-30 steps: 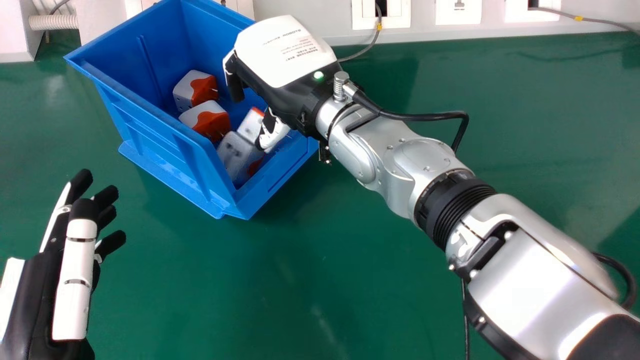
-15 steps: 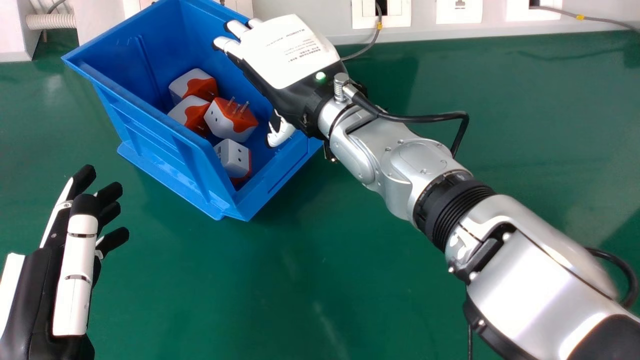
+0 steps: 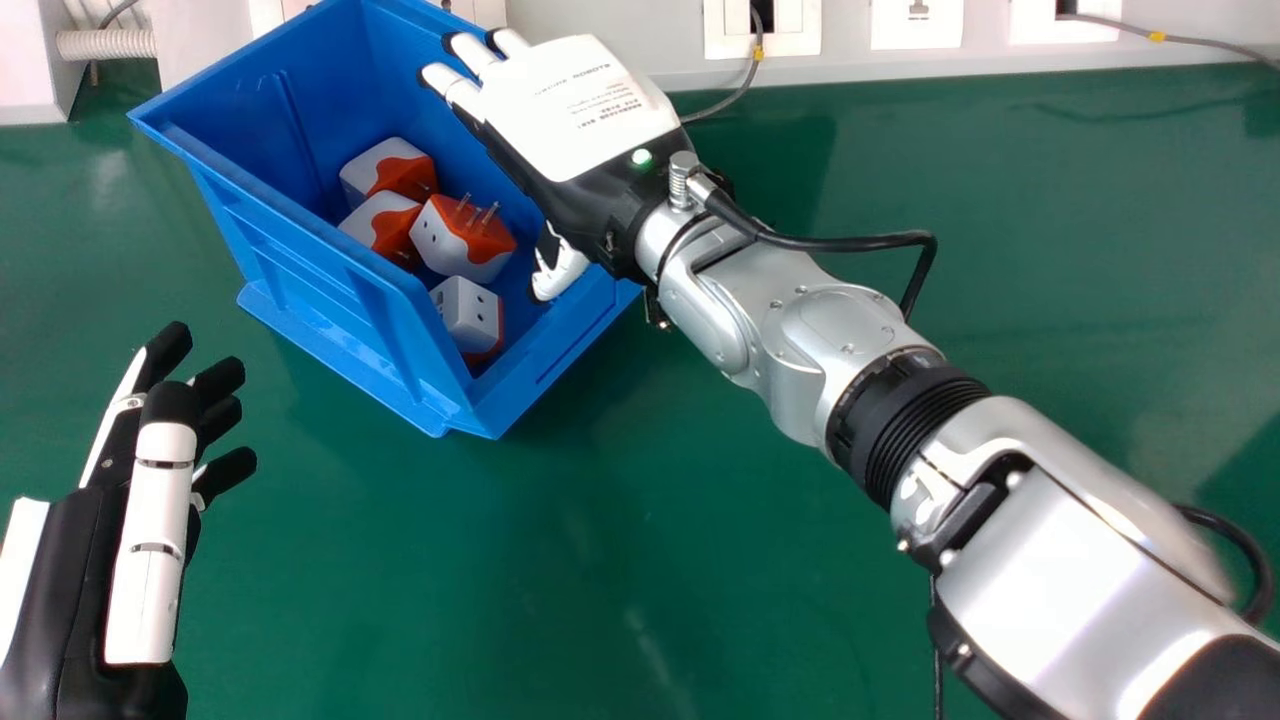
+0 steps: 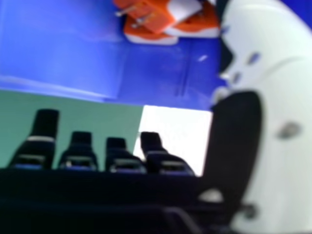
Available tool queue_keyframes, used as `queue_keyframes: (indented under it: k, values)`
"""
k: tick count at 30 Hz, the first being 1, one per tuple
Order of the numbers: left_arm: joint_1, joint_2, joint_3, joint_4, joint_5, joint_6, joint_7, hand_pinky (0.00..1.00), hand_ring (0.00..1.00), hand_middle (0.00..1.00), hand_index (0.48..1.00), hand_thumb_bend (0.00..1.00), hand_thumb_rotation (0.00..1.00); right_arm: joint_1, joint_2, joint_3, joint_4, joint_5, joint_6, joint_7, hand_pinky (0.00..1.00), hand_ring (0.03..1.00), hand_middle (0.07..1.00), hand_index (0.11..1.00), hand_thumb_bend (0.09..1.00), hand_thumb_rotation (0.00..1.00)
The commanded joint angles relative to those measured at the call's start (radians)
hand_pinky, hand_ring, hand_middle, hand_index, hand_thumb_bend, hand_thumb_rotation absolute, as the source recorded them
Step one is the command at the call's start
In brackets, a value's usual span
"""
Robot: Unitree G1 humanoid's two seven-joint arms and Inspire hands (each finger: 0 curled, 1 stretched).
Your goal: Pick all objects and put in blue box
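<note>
Fingers straight and spread, gripping nothing, the right hand (image 3: 575, 110) hangs over the blue box (image 3: 325, 290), in the upper left part of the head view. Below and to the left of its palm lie four white-and-orange plug adapters (image 3: 440, 240), all inside the box, three bunched together and one nearer the box's bottom corner in the frame. Farther out, at lower left, the left hand (image 3: 145, 545) is open above the green table (image 3: 560, 560); four adapters count as done, so probably only withdrawing the right hand is left, though anything beyond the frame cannot be judged.
</note>
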Motion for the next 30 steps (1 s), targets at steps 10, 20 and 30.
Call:
queue_keyframes:
  k: [10, 20, 30]
  values:
    - [-0.018, 0.011, -0.003, -0.005, 0.028, -0.004, 0.012, 0.85, 0.9, 0.89, 0.937, 0.43, 1.0, 0.103, -0.086, -0.063, -0.258, 0.045, -0.026, -0.018, 0.84, 0.968, 0.998, 0.925, 0.627, 0.02]
    - [-0.031, 0.012, -0.001, 0.021, 0.033, -0.015, 0.014, 0.85, 0.9, 0.89, 0.933, 0.44, 0.99, 0.502, -0.236, -0.202, -0.872, 0.084, -0.018, 0.008, 0.83, 0.962, 0.989, 0.919, 0.638, 0.03]
    - [-0.051, 0.008, -0.003, 0.063, 0.038, -0.041, 0.014, 0.85, 0.91, 0.89, 0.932, 0.44, 0.99, 1.01, -0.286, -0.412, -1.421, 0.256, 0.005, 0.1, 0.83, 0.959, 0.984, 0.92, 0.557, 0.09]
